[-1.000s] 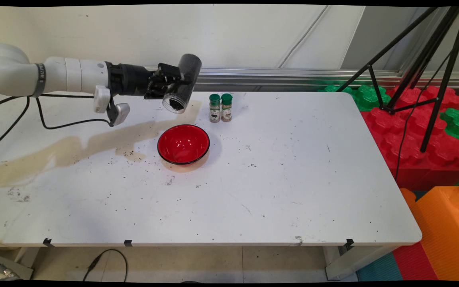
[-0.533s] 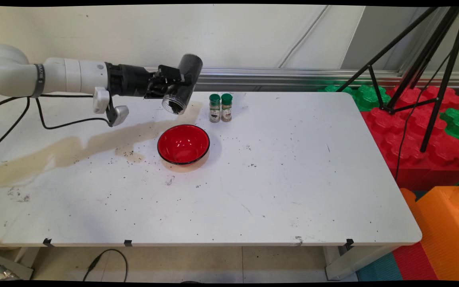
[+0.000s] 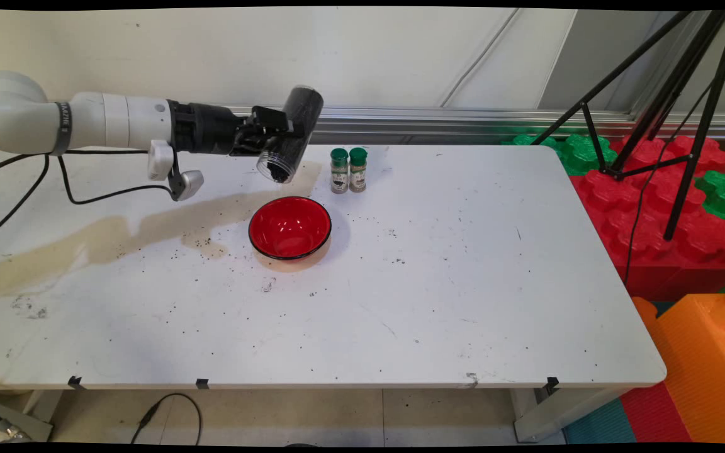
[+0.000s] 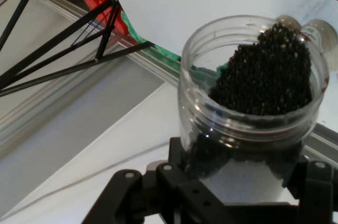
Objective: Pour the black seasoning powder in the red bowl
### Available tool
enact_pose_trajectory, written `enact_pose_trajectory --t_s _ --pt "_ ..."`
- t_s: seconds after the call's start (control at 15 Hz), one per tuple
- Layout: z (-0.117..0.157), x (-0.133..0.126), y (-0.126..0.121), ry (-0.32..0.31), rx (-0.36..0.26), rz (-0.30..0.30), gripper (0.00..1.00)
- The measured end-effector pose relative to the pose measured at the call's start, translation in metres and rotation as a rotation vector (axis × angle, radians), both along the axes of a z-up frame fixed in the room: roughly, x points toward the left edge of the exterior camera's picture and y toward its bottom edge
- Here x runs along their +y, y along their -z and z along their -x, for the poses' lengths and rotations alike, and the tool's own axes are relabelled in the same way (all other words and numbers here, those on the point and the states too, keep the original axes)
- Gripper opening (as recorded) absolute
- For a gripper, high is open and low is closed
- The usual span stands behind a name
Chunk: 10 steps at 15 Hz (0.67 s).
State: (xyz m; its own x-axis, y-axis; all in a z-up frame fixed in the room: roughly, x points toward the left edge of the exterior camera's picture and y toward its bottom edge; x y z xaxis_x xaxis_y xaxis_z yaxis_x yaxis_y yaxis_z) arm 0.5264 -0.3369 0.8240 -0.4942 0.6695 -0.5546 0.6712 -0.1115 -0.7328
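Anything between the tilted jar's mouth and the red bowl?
Nothing visible. The end effector holds the clear jar of dark grains tilted, mouth down, above and behind the red bowl. Only open air lies between them. The two green-capped spice bottles stand to the right, off that path.

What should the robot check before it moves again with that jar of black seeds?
1. Jar held: the gripper clamps the clear jar in the air. Ok.
2. Jar tilted mouth-down: yes, black seeds sit right at the open mouth. Ok.
3. Mouth over the red bowl: it looks up and left of the bowl, perhaps short of it. Cannot tell.
4. Bowl upright and seemingly empty inside. Ok.
5. Two green-capped spice bottles standing right of the jar, apart from it. Ok.
6. Table clean: dark grains already scattered around the bowl. Not ok.
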Motion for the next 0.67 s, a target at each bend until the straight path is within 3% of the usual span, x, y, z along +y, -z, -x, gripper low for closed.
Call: enact_pose_trajectory --t_s 0.67 --pt "0.0046 -0.0018 0.0029 0.027 -0.026 0.016 0.0"
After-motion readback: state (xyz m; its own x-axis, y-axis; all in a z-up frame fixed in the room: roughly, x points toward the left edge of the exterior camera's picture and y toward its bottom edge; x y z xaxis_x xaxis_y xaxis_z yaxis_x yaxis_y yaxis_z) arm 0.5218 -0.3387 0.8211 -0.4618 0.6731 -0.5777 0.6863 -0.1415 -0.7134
